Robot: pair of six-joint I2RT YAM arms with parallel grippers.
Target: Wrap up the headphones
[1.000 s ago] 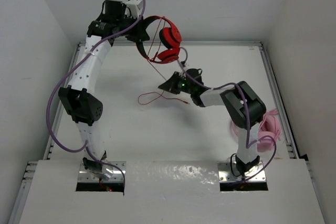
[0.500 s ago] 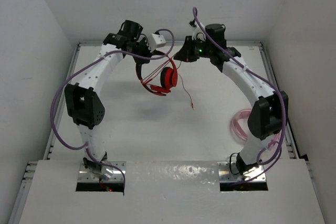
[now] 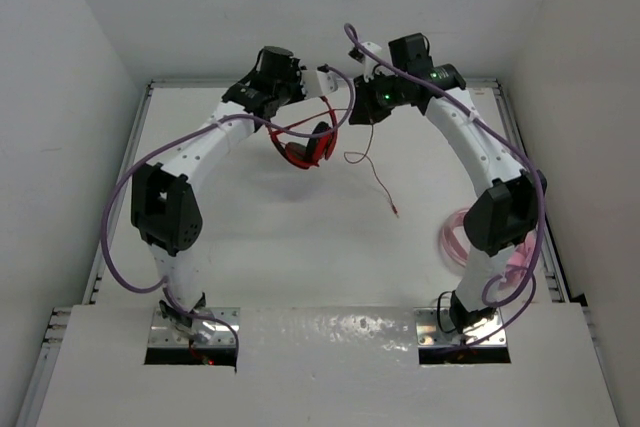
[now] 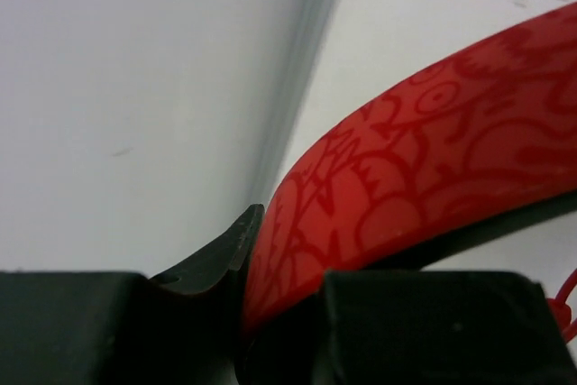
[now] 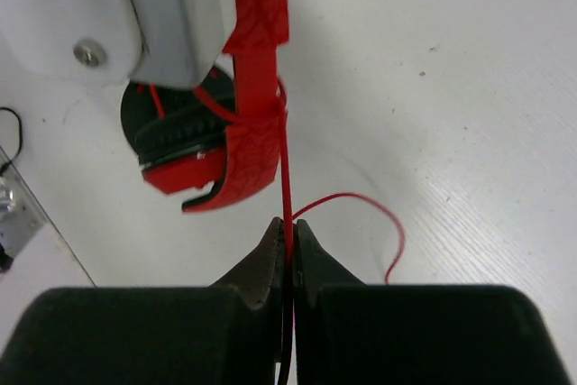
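Note:
The red headphones hang in the air over the far middle of the table, their patterned red headband clamped between the jaws of my left gripper. Their thin red cable runs taut from the headband into my right gripper, which is shut on it just right of the headphones. The cable's loose end dangles down to the table. In the top view my right gripper sits close to the left one.
Pale pink headphones with a pink cable lie at the table's right side, partly behind the right arm. White walls close in on the left, back and right. Purple hoses loop off both arms.
The left arm lowered the headphones. The right arm swung up from the table's middle to the far side and now pinches the cable beside them.

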